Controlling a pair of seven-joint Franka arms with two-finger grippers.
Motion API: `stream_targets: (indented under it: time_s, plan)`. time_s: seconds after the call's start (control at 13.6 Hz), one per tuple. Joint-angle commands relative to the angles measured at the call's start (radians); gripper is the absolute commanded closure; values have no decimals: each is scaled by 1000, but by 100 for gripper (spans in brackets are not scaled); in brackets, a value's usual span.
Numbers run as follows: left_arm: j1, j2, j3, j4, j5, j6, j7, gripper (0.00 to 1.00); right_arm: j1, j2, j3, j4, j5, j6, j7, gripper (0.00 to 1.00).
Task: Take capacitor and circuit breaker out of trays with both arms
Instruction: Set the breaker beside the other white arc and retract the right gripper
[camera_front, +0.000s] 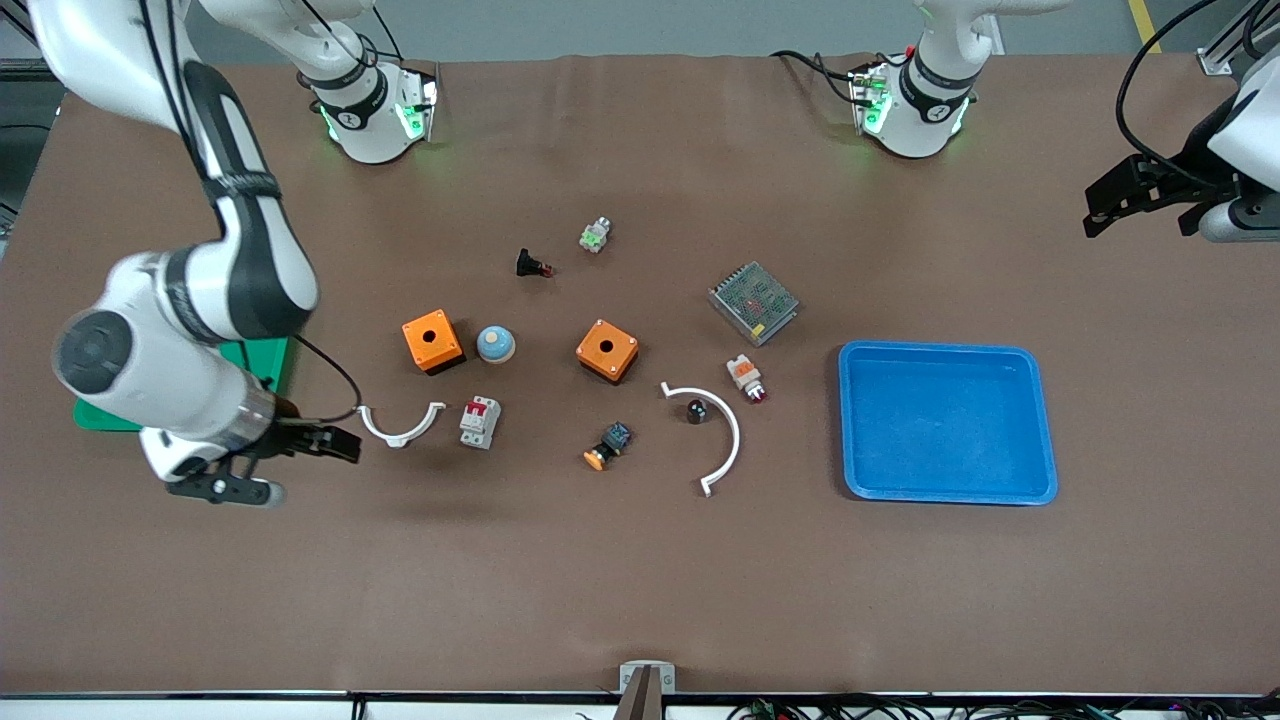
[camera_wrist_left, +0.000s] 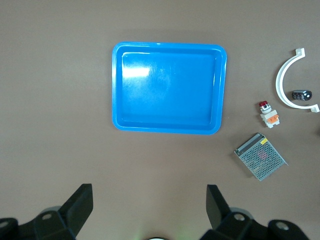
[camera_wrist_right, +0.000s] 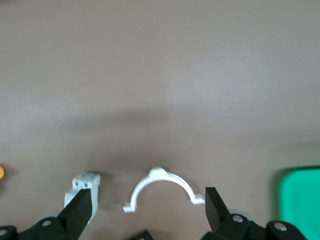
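On the brown table (camera_front: 640, 600), breaker (camera_front: 479, 422) lies near right gripper's (camera_front: 300, 462) wide-open, empty fingers (camera_wrist_right: 80, 212).

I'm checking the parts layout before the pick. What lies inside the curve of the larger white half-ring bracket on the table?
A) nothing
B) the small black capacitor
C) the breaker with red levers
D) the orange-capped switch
B: the capacitor sits within the arc of the larger white bracket, also seen in the left wrist view; the breaker lies beside the smaller bracket.
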Motion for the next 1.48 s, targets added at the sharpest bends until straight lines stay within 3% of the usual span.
stream_targets:
  time_s: [0.0,0.15,0.52,0.96,1.25,1.4]
  plan:
    - [12,-10,-12,-13,-5,7,9,0,-45,-147,13,-33,-53,-71,-112,0]
    - [14,-5,-12,-11,-5,10,11,0,-110,-230,14,-49,-44,-131,-224,0]
    - [17,7,-12,-8,1,12,11,0,-168,-436,13,-147,-31,-258,-246,0]
    - [11,-16,-15,-21,-2,3,-57,0,-173,-470,10,-142,-30,-268,-249,0]
    - [13,-86,-30,-73,-8,10,-63,0,-183,-456,8,-14,-30,-361,-255,0]
    - [14,-85,-30,-62,-11,9,-61,0,-191,-456,8,-4,-38,-363,-342,0]
